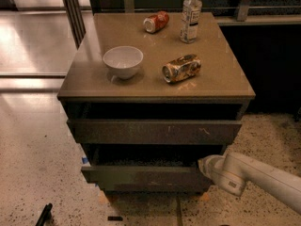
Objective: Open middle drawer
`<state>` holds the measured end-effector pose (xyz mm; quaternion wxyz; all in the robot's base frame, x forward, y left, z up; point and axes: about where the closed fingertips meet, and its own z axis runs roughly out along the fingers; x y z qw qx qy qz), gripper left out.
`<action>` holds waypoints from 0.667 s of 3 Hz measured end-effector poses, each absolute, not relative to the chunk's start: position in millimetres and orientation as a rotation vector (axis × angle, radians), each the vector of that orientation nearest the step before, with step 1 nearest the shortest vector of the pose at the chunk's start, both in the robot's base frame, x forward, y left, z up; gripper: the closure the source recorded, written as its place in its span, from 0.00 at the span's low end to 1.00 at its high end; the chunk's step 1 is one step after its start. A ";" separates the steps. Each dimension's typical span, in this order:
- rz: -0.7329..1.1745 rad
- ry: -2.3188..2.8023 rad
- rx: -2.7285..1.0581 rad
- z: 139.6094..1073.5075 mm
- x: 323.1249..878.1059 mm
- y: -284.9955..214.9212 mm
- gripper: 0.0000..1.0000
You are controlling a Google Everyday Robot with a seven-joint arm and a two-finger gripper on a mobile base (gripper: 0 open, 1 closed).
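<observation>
The middle drawer (146, 177) is a long dark-brown front with pale worn patches. It sits pulled out a little from the cabinet, with a dark gap and a strip of its tray (141, 163) showing above it. The top drawer front (155, 132), with pale scratches near its right, is above it. The darkest, smallest front (150, 188) is just below. My gripper (206, 166), at the end of the white arm coming from the lower right, is at the right end of the middle drawer front and seems to touch it.
On the cabinet top (221, 79) stand a white bowl (123, 60), a crushed can on its side (181, 68), a red can on its side (155, 21) and a clear bottle (191, 14). Speckled floor lies around. A dark object (43, 214) lies at the lower left.
</observation>
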<state>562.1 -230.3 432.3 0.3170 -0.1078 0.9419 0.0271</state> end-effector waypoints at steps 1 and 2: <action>0.073 2.485 -0.301 433.0 561.8 -227.2 1.00; 0.086 2.496 -0.324 431.2 558.8 -222.6 1.00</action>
